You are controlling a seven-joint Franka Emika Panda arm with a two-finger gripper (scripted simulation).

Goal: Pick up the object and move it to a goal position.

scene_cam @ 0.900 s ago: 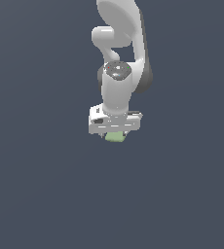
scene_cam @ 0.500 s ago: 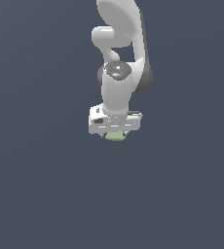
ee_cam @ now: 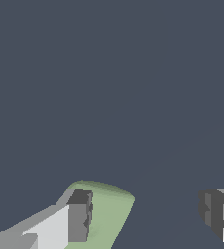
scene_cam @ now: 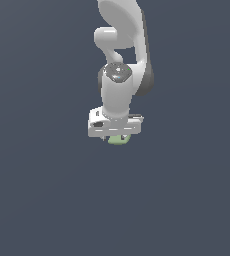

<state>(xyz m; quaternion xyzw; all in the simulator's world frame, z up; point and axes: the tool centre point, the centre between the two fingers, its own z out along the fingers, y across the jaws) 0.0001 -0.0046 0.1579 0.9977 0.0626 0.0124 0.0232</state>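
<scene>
While your arm reaches straight down in the exterior view, its white gripper hangs low with the pale green object showing just under the gripper body; only a small sliver of green is visible there, the rest hidden by the hand; no counter edge or corner shows in either view, only an even dark grey ground, so you cannot place the object against any edge. From the wrist view you see the gripper spread apart, its two dark-tipped fingers standing well apart from each other; one finger overlaps the object, in front of its flat green face, while the other finger is off to the side with bare ground between it and the green piece; the object is flattish with rounded edges, and part of it runs out of that picture; you cannot tell from these pictures whether the near finger is touching the object or merely passing in front of it, nor whether the piece rests on the ground or hangs above it; nothing is pinched between the pads.
</scene>
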